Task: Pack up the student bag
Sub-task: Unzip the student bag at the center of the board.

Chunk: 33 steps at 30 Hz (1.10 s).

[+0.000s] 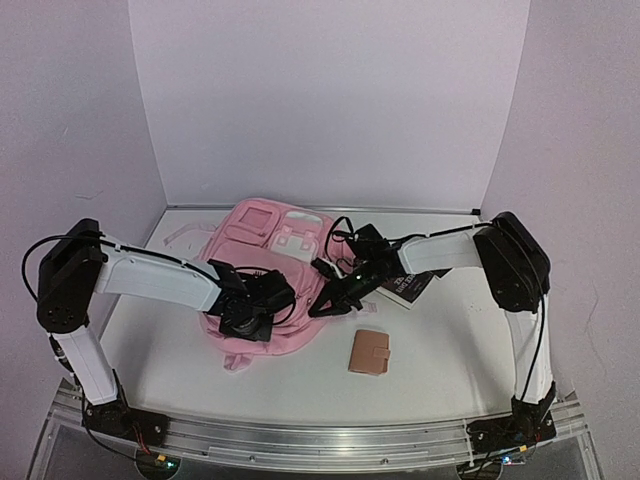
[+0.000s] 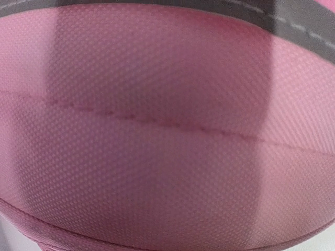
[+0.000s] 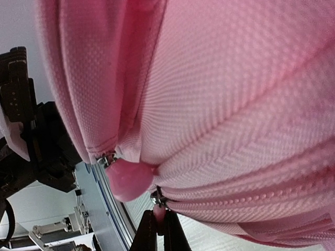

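1. The pink backpack (image 1: 268,240) lies flat in the middle of the counter (image 1: 440,370).
2. The right claw (image 3: 159,232) is pinched tight on a pink zip pull (image 3: 158,211).
3. The left claw (image 1: 245,322) is closed, pressed against the bag's near-left fabric.

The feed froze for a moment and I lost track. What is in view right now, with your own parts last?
student bag: one, pink, lying mid-table between the arms
round zip pull: one, pink, on the bag's edge
small zip pull: one, pink, just below the round one, pinched between the fingers
wallet: one, tan, on the table off the bag's right near corner
booklets: two, dark with white, partly under the right arm
table: one, white
left gripper: black, down on the bag, shut; fingers hidden
right gripper: black, at the bag's right edge, shut on the small zip pull
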Each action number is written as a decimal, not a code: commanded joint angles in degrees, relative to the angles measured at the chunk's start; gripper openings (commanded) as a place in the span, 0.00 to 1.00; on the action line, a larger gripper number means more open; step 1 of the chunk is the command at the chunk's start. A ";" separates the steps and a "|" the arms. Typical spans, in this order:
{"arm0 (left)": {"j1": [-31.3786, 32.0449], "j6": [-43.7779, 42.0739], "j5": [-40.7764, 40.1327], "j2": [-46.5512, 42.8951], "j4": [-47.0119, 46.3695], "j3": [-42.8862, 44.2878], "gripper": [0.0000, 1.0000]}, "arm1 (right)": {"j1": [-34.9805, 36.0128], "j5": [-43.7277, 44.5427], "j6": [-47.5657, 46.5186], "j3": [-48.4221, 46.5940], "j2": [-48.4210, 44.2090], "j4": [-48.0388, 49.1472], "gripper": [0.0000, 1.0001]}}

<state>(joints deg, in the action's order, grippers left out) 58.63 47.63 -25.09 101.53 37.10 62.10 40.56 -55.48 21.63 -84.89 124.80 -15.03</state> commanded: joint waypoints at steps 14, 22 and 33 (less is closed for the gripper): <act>0.98 -5.96 0.49 -13.08 -10.39 -1.28 0.49 | -1.13 1.08 0.62 10.81 -15.52 7.58 0.53; 3.57 -10.35 3.68 -13.46 -6.96 5.36 0.56 | -7.91 6.43 -7.75 6.42 -16.34 -0.14 0.60; 3.62 -3.82 8.06 -0.94 -6.04 8.72 0.63 | -7.54 4.62 -7.41 -3.32 -3.13 -0.62 0.64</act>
<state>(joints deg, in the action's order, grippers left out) 62.59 40.31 -18.54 98.56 29.36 70.81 32.25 -50.10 14.61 -84.86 117.58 -14.67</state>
